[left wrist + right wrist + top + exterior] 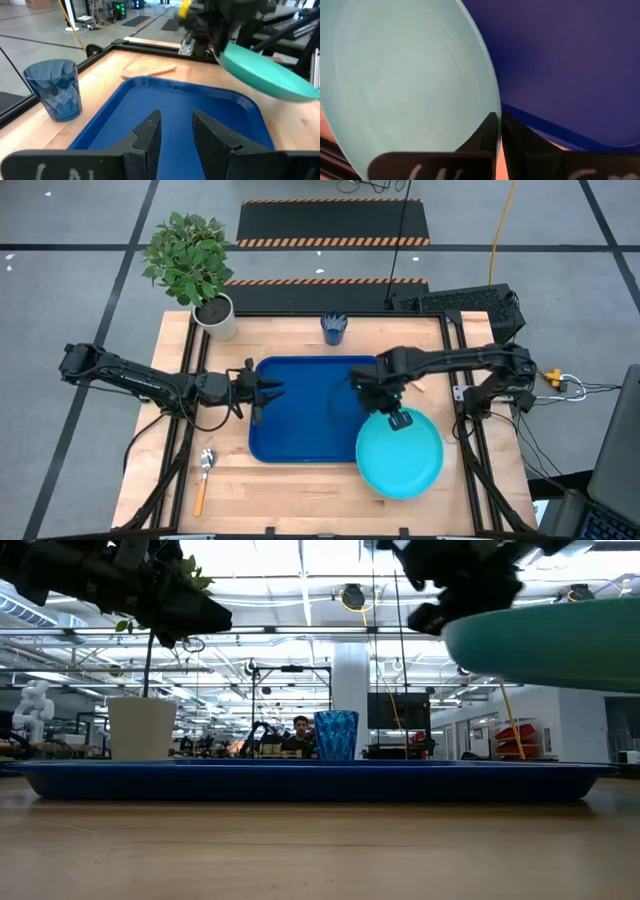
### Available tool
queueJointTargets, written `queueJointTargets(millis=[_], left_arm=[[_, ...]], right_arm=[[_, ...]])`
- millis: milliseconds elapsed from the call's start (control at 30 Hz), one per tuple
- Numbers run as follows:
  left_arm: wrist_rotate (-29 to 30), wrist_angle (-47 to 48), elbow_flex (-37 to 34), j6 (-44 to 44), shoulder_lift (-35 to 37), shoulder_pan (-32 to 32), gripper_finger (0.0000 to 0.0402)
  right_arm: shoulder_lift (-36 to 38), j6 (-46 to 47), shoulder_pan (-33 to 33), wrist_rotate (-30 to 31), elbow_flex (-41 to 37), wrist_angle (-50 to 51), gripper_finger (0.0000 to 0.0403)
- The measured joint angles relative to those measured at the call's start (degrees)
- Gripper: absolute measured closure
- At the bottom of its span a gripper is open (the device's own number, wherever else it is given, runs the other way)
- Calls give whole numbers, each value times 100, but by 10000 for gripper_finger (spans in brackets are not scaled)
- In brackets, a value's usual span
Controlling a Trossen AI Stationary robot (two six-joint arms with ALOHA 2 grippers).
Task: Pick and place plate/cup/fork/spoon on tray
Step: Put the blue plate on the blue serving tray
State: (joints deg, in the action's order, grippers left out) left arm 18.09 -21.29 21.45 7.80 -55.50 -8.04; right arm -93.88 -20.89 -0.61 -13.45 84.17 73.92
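Observation:
My right gripper (399, 418) is shut on the turquoise plate (401, 454), which hangs over the near right corner of the dark blue tray (300, 415) and also shows in the low view (560, 640). My left gripper (264, 392) hovers open and empty over the tray's left part (175, 107). The blue cup (333, 328) stands on the table beyond the tray's far edge. The spoon (203, 470) lies on the table near the front left. An orange-tan handle (150, 72), probably the fork's, lies beyond the tray's right side, mostly hidden under my right arm. My right gripper pinches the plate's rim (493, 102) between its two fingers, at the plate's far edge. The fingers (490, 132) slant down from the far side. The plate is lifted clear of the tray and the table and hangs tilted.
A white pot with a green plant (216, 315) stands at the table's far left corner. The tray's raised rim (300, 775) runs across the low view. Bare wood lies along the table's near edge (300, 490).

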Motion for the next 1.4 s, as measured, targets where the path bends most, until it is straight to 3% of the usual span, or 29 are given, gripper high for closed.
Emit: queueJointTargets(millis=[433,800,967,1400], left_arm=[[2,489,0,-465,147,-36,289],[0,1833,2,-765,1798,42,289],[0,2324,2,-708,2200,36,289],[-1,1999,-598,-616,2297,36,289]], right_arm=[[-1449,-930,-762,15,1572,348,403],[-2256,-1282,-1018,276,2699,498,403],[-2343,-1282,-1097,297,2920,108,403],[-2490,-709,-1411,281,2928,-761,403]])
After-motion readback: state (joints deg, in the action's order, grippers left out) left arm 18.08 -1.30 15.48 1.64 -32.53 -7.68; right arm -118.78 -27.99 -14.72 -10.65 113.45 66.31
